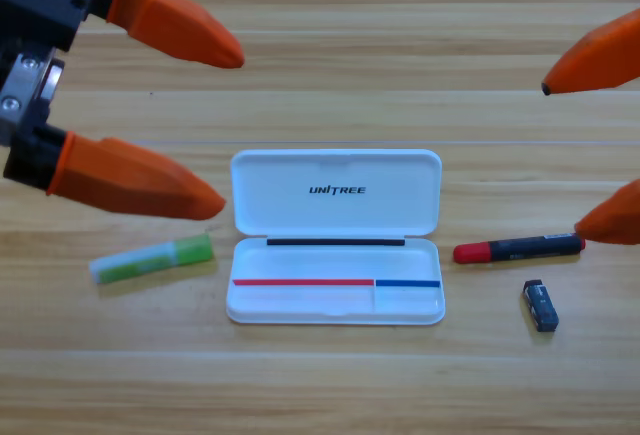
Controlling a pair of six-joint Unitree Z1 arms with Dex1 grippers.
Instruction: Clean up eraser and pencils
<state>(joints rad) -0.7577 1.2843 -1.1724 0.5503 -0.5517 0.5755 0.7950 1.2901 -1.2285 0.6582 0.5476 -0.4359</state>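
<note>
The left gripper (232, 127), up and left of the white case (336, 237), is cut by the picture's left and top edges, so its black body shows only in part and the arm behind it is out of view; the right gripper (580, 155), up and right of the case, is cut by the right edge down to two orange jaw tips. The lower tip overlaps the right end of the marker (518, 249), right of the case, in the picture; contact cannot be told. The pale mark on the eraser (540, 306), below that marker, is too small to read.
</note>
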